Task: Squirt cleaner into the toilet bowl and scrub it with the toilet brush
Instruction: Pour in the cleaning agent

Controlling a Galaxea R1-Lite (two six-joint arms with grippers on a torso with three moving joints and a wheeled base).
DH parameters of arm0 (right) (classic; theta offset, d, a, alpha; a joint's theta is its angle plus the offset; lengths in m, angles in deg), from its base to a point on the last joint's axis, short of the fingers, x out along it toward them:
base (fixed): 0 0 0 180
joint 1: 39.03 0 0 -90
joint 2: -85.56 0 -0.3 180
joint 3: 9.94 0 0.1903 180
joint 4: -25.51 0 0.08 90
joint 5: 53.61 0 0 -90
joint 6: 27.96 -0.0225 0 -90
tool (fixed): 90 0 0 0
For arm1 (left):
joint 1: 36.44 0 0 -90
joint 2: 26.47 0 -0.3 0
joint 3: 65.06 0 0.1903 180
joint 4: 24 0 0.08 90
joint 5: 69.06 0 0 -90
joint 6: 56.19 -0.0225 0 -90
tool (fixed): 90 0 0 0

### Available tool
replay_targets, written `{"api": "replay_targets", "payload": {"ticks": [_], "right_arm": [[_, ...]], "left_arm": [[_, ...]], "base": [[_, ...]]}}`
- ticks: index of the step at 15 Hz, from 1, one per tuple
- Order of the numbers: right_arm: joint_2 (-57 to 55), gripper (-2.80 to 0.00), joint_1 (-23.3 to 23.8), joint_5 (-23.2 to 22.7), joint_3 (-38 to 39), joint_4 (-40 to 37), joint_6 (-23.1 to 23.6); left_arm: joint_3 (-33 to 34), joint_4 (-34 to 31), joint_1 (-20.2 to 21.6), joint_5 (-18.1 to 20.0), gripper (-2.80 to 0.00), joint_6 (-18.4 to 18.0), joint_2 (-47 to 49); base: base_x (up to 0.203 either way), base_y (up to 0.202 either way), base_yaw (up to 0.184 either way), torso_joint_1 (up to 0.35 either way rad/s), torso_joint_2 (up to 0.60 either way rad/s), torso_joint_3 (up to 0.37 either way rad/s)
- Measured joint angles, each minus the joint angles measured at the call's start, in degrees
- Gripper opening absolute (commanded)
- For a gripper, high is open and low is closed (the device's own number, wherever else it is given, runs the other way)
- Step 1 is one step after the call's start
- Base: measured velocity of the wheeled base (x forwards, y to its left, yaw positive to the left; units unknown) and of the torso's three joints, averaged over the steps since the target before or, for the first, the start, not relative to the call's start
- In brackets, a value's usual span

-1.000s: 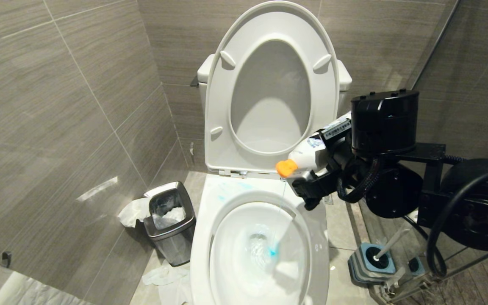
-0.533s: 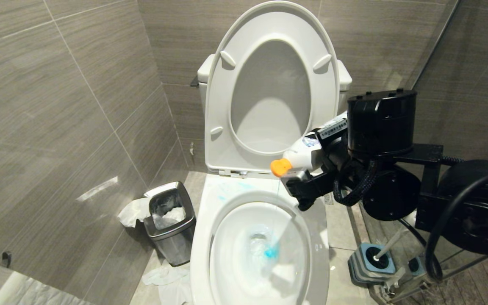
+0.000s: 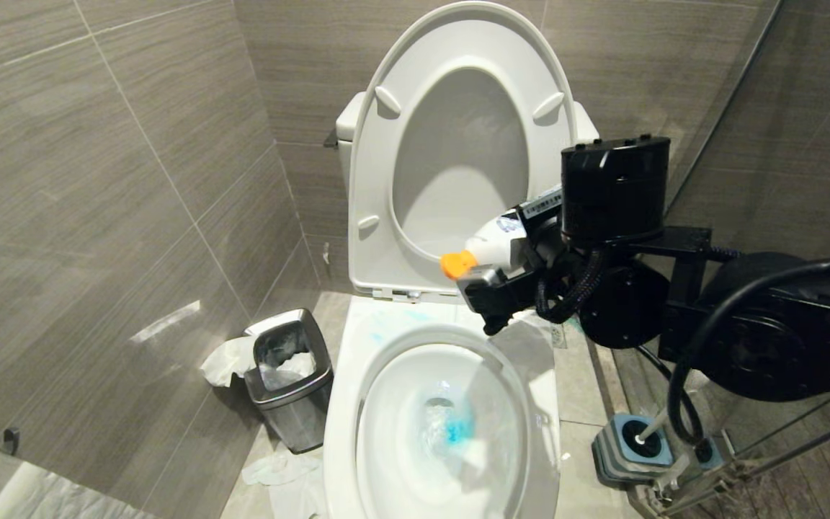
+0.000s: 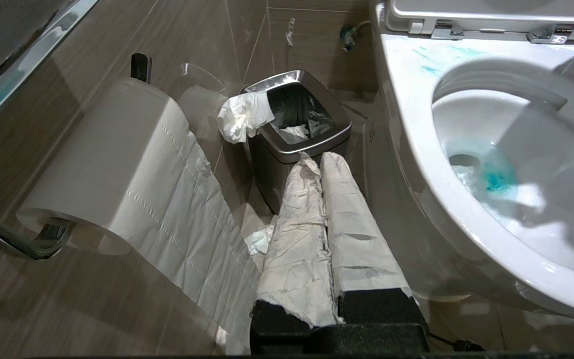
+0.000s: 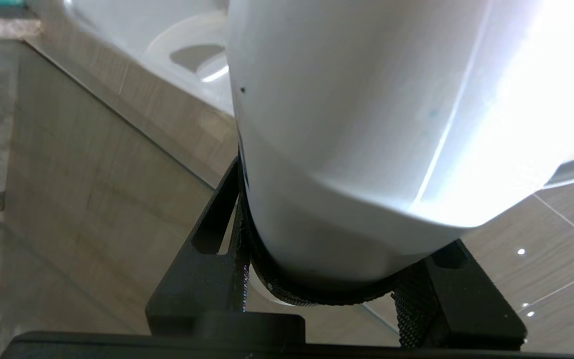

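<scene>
The white toilet bowl [image 3: 343, 404] stands open with its seat and lid raised. Blue cleaner [image 3: 458, 430] pools in the water, and pale blue smears [image 3: 386, 324] mark the back rim. My right gripper [image 3: 501, 261] is shut on a white bottle [image 3: 496, 245] with an orange cap, tilted cap-down over the bowl's back right rim. In the right wrist view the bottle [image 5: 347, 124] fills the space between the black fingers [image 5: 207, 239]. The toilet brush [image 3: 663, 418] stands in its square holder on the floor to the right. My left gripper [image 4: 319, 159], wrapped in white, hangs shut beside the bowl [image 4: 406, 124].
A small steel bin [image 3: 289, 375] with tissue stands left of the toilet, with crumpled paper on the floor nearby. A toilet paper roll [image 4: 112, 164] hangs on the left wall. A glass partition runs along the right behind the brush holder [image 3: 635, 450].
My right gripper has carried the bottle left and slightly up, nearer the raised seat. The thin stream falling from the cap earlier no longer shows. The blue patch in the water has spread.
</scene>
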Motion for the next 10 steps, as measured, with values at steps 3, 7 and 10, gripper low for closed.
{"api": "replay_targets", "payload": {"ticks": [3,7,10], "right_arm": [[-1.1,-2.8,0.0,-0.2,-1.4,0.0,-2.1],[-1.2,-2.8,0.0,-0.3,-1.7,-0.5,-12.0],[-0.7,-2.8,0.0,-0.3,-1.3,-0.7,-23.9]], "left_arm": [[0.0,0.0,0.0,0.0,-2.8,0.0,0.0],[0.0,0.0,0.0,0.0,-2.8,0.0,0.0],[0.0,0.0,0.0,0.0,-2.8,0.0,0.0]], "base": [[0.0,0.0,0.0,0.0,0.0,0.0],[0.0,0.0,0.0,0.0,0.0,0.0],[0.0,0.0,0.0,0.0,0.0,0.0]]}}
